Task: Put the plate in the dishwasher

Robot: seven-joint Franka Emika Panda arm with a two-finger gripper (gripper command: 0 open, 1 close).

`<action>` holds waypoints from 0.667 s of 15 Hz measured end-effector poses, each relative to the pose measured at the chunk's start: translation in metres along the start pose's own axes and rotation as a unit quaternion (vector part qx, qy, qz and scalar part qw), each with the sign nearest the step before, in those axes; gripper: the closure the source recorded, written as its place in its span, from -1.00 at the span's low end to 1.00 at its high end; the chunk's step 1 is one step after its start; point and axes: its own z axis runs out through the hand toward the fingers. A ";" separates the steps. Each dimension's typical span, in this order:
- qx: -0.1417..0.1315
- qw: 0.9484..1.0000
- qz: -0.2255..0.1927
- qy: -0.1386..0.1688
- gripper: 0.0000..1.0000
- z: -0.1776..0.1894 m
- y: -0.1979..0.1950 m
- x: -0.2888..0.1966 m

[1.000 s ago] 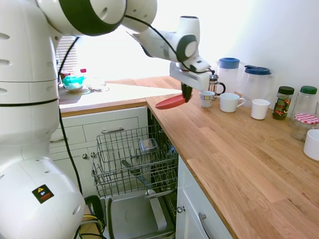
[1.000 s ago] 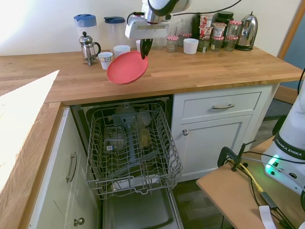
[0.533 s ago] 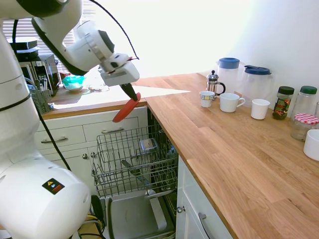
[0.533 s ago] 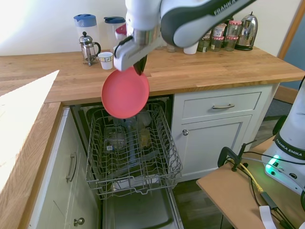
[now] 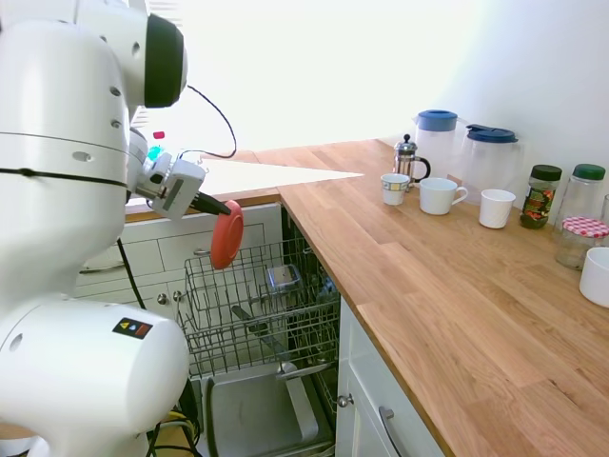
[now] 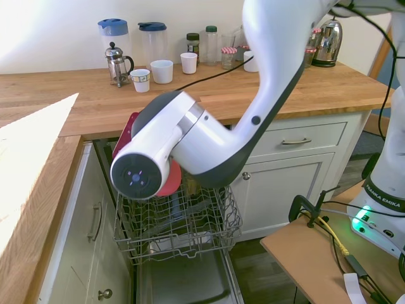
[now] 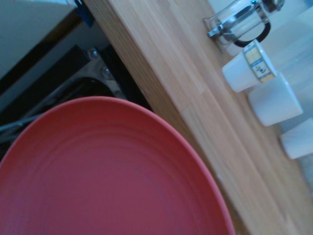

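Compared with half a second ago, the arm has swung further away from the tabletop [image 5: 447, 276] and lower, so the hand [image 5: 211, 206] now sits out over the open dishwasher [image 5: 257, 314] instead of near the tabletop's edge, and the plate [image 5: 226, 234] has turned from a slanted hang to nearly upright, standing on edge. In the first exterior view the plate hangs just above the far left part of the pulled-out wire rack [image 5: 249, 307], not touching the tines. The hand is clamped on the plate's upper rim, its dark fingers [image 5: 213, 205] reaching in from the left. In the second exterior view the arm's big white joint now fills the middle of the picture and hides most of the plate [image 6: 130, 126]; only a red sliver shows at its lower right edge, above the rack [image 6: 183, 221]. The plate is plain coral red, round and shallow, with a smooth matte surface; the wrist view shows its face [image 7: 102, 171] close up, with faint concentric rings and a thin raised rim. Beyond it in that view run the wooden tabletop edge [image 7: 176, 93], a glass French press [image 7: 239, 22] and white cups [image 7: 249, 66]. On the tabletop the cups [image 5: 442, 195], two blue-lidded jugs [image 5: 466, 148] and jars [image 5: 571, 214] stand as before.
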 end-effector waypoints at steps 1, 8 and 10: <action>-0.021 0.999 -0.013 0.022 1.00 0.006 -0.003 -0.003; -0.063 0.996 -0.066 0.006 1.00 0.008 -0.001 -0.041; -0.056 0.995 -0.084 -0.010 1.00 0.010 -0.006 -0.067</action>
